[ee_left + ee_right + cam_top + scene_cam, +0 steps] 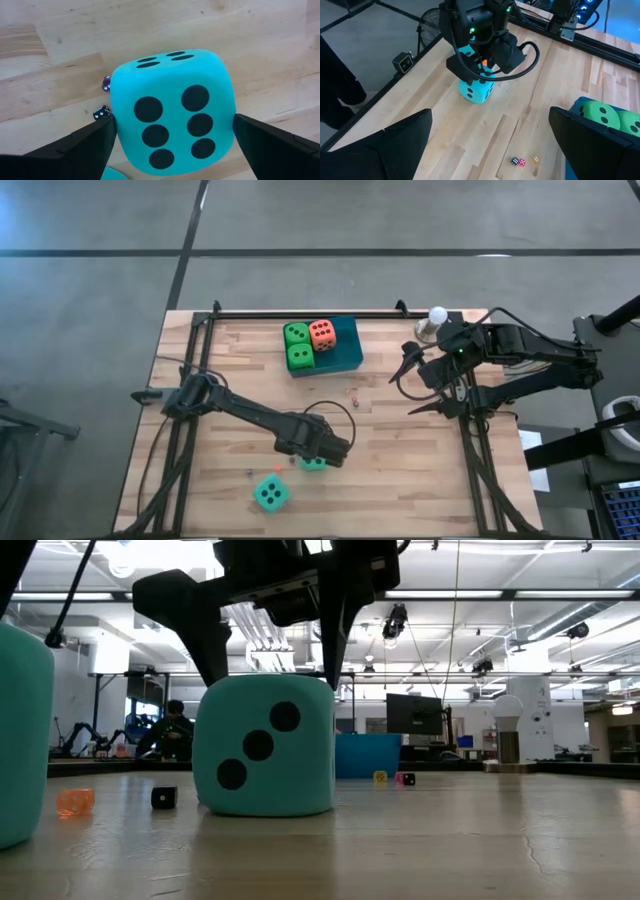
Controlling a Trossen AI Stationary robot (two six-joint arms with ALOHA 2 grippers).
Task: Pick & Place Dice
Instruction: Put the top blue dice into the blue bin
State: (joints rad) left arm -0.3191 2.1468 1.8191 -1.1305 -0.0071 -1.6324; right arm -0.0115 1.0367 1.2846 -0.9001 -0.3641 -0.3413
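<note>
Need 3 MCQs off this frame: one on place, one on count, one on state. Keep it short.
1. Where is the left gripper?
A. Over the blue tray
B. Around a teal die on the table
C. Beside the white ball

2. How many dice sit in the blue tray?
A. One
B. Five
C. Three

3. How do the left gripper's fingers stand?
A. Open, one on each side of the die
C. Shut in the air
B. Shut on an orange-red die

Answers:
1 B: the high view shows it low over the teal die, at the table's near side.
2 C: two green dice and one orange-red die lie there.
3 A: the left wrist view shows the fingers wide apart.
</note>
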